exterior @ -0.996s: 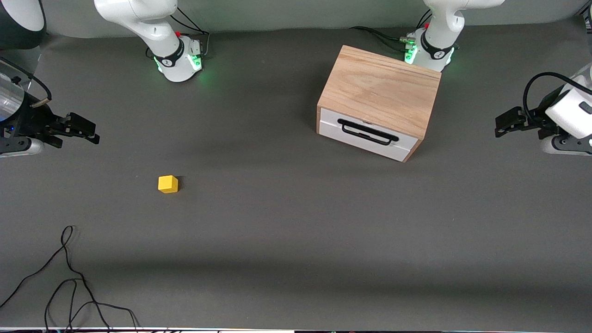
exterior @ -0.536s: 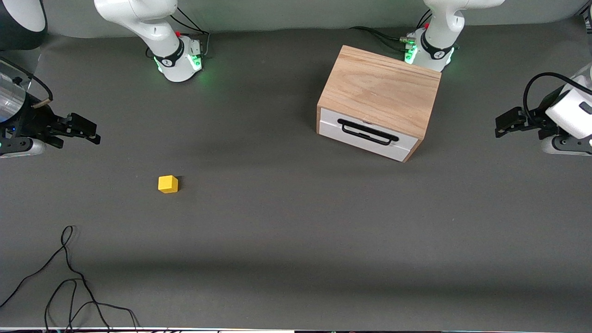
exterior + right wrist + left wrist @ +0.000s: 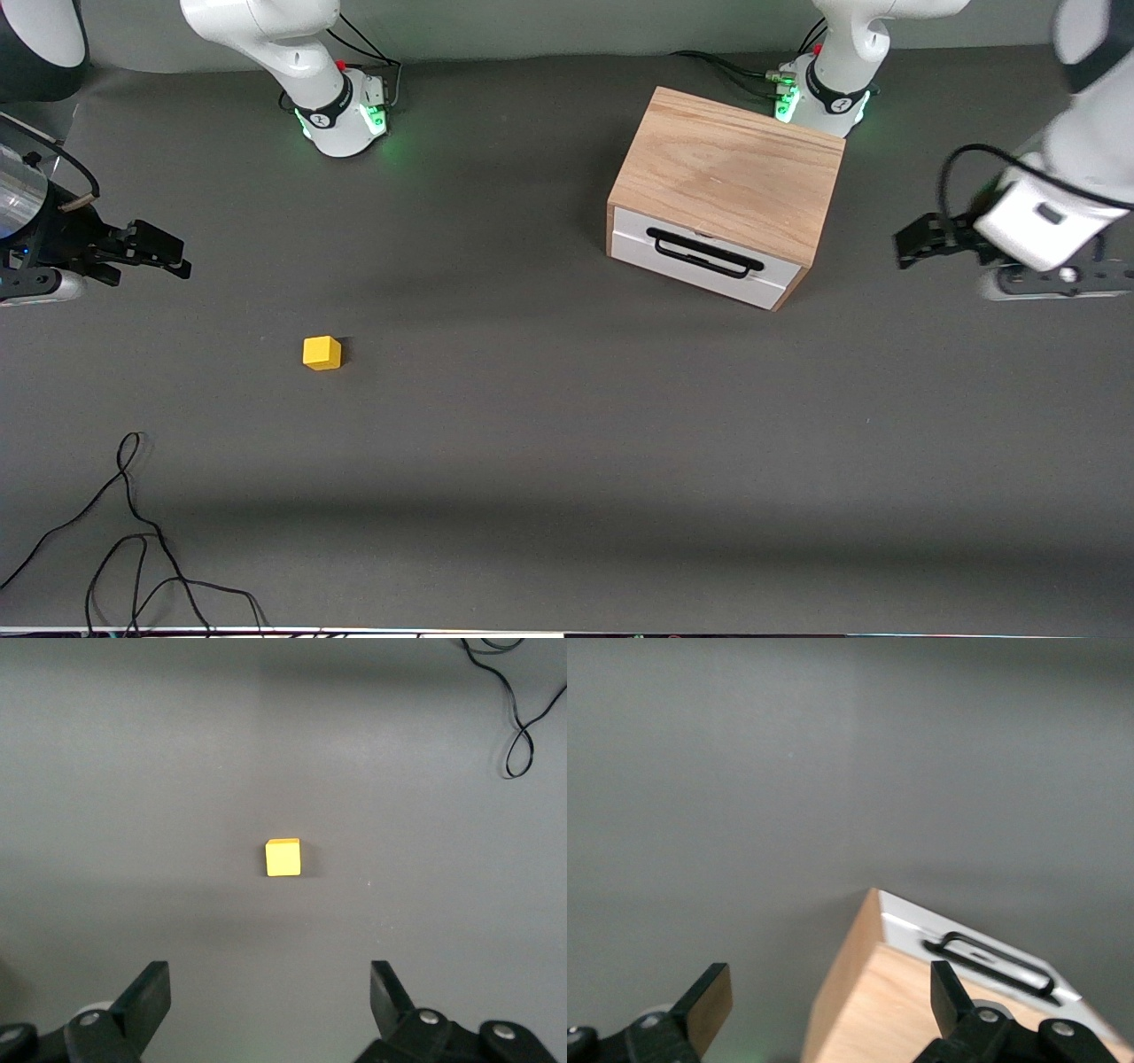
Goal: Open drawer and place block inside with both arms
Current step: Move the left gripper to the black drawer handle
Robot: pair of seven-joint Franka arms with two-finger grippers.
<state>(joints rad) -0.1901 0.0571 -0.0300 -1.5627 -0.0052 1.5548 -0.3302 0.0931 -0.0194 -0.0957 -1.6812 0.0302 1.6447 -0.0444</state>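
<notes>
The light oak box (image 3: 726,173) stands toward the left arm's end of the table. Its drawer (image 3: 700,257) is shut, white front and black wire handle (image 3: 704,252) facing the front camera. The yellow block (image 3: 322,353) lies on the grey table toward the right arm's end. My left gripper (image 3: 912,241) is open and empty, in the air beside the box at the table's edge; its wrist view shows the box (image 3: 921,1010) and handle (image 3: 992,961). My right gripper (image 3: 168,252) is open and empty at the other edge; its wrist view shows the block (image 3: 283,857).
A loose black cable (image 3: 133,532) lies on the table near the front camera at the right arm's end, also in the right wrist view (image 3: 523,718). The two green-lit arm bases (image 3: 341,115) (image 3: 819,93) stand along the table's back edge.
My left gripper has moved in from the table's edge toward the box and its arm has swung. My right gripper has barely shifted. Block and drawer have not moved.
</notes>
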